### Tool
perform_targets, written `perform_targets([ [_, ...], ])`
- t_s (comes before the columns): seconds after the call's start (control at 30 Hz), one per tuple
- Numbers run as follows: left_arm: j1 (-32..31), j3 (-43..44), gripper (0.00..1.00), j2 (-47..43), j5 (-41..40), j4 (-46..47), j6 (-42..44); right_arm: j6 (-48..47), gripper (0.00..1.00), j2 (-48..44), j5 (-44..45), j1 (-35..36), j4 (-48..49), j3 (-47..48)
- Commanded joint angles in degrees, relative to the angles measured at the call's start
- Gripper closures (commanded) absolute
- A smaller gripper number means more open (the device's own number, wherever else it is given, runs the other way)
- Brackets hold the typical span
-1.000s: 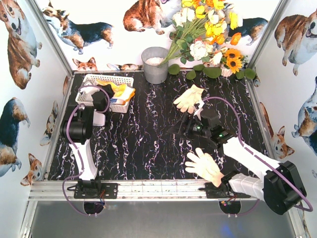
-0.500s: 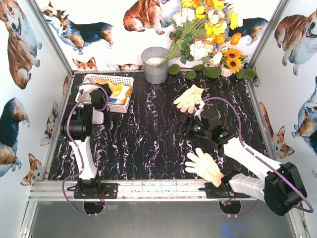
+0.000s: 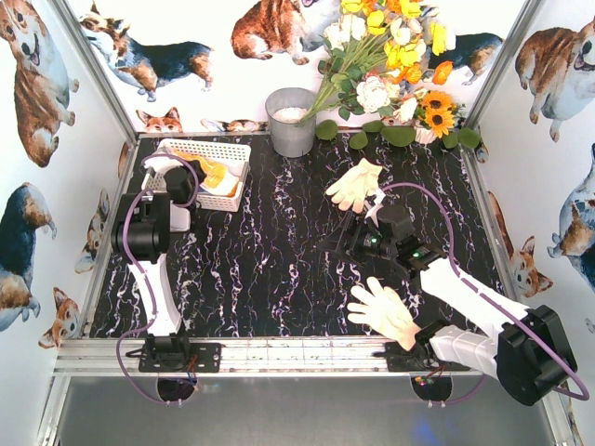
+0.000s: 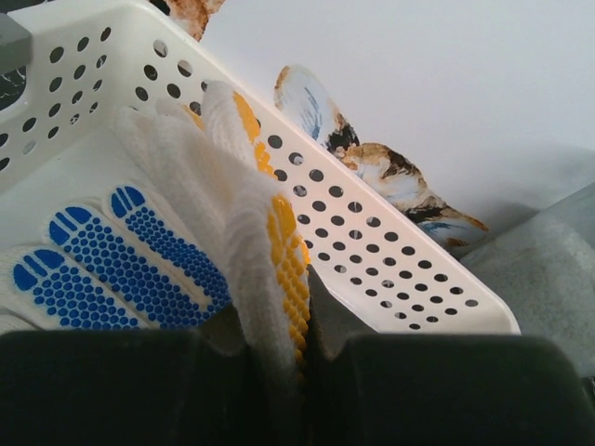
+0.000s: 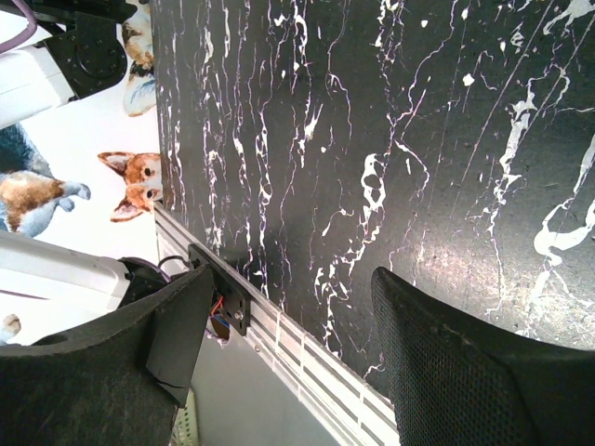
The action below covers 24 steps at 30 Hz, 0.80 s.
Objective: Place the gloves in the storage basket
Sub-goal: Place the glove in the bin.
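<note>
Upper left of top view: left gripper (image 3: 192, 173) over storage basket (image 3: 212, 149). I read jaws pinched narrow on white glove with yellow dots (image 4: 265, 232), draped against perforated basket wall. Beside it, blue-dotted glove (image 4: 102, 269) flat on basket floor. Centre right: right gripper (image 5: 288, 362) jaws wide, holding nothing, over black marble table (image 5: 372, 139). On table: cream glove (image 3: 356, 184) upper centre-right, second cream glove (image 3: 381, 311) lower right.

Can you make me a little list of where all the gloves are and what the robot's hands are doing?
left gripper: shut on the yellow-dotted glove, at the basket
in basket: blue-dotted glove
right gripper: open, empty, above the table
on table: far cream glove, near cream glove
</note>
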Motion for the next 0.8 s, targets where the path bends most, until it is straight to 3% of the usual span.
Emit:
perform_targets([
  [0.0,1.0,1.06,1.0,1.14,1.2,-0.15,1.83,-0.04,0.29,-1.59,0.73,-0.17,2.22,1.91],
  [0.07,1.25,1.6,0.99,1.37,1.68,-1.27,1.98,-0.04,0.29,-1.57,0.75,-0.17,2.22,1.91],
  [0.23,1.67,2.74,0.64,0.28,2.0,-4.96,2.92,-0.21,0.29,-2.27,1.28,-0.17,1.66,2.08],
  [0.43,1.9,2.73,0.45,-3.31,2.02,-8.31,4.6,-0.04,0.29,-2.47,1.21,-0.17,2.28,1.74],
  [0.53,2.05,2.52,0.29,-6.05,0.86,-11.35,5.97,0.01,0.29,-2.76,1.12,-0.17,2.54,1.57],
  [0.77,2.81,2.03,0.19,-14.41,-3.25,-21.13,8.66,-1.58,0.29,-3.81,1.6,-0.21,0.79,1.91],
])
